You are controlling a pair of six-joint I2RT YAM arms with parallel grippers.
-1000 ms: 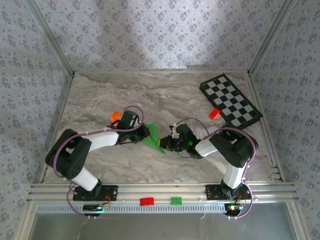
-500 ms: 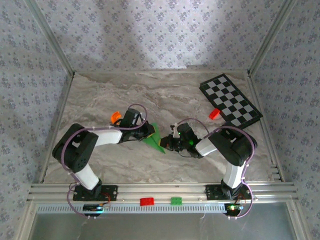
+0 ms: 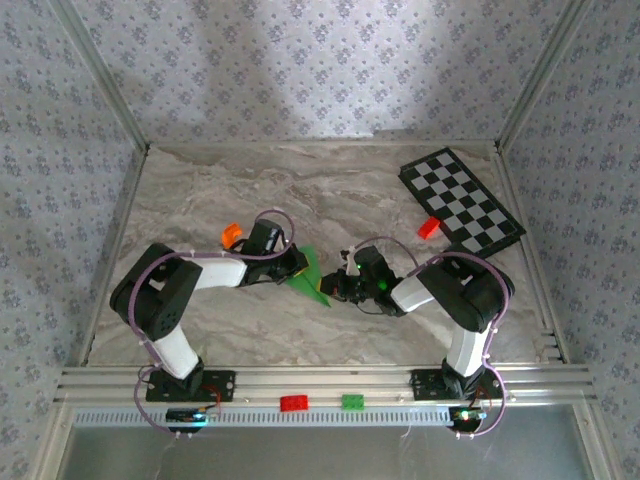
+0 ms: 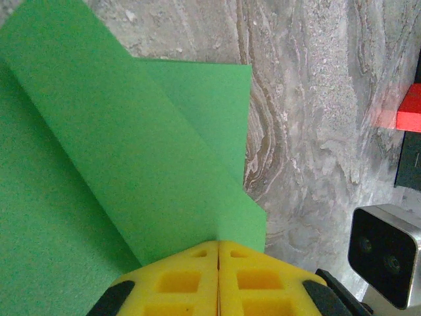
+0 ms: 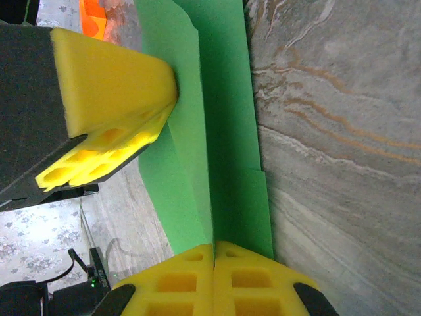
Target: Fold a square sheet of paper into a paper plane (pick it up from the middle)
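paper: the thin bright green sheet of paper [image 3: 308,270], partly folded, is sitting mid grey marbled table [image 3: 200,190] | left hand [image 4: 218,245]: you are pinching its 9 o'clock edge, pads fully closed | right hand [image 5: 214,247]: you are clamping its 4 o'clock tip the same way, probably bracing the layers for creasing

Overall light: bright, even and diffuse; colours read cleanly in all three views.
Back wall [image 3: 300,60]: two paler vertical bands lie across the pattern.
Shadows: soft and faint on the table [image 3: 330,190] beneath the arms; no hard edges.
Glare: none on the marbled table surface.
Left wrist focus: the green paper [image 4: 131,164] shows fine grain; the left end effector [image 4: 218,250] at the bottom edge looks softer.
Left wrist blur: the red block [image 4: 402,108] at the right edge smears into a pink halo.
Right wrist focus: table veining is crisp; the orange object [image 5: 95,16] in the top corner is blurred.
Right wrist shade: the paper darkens slightly along its fold.
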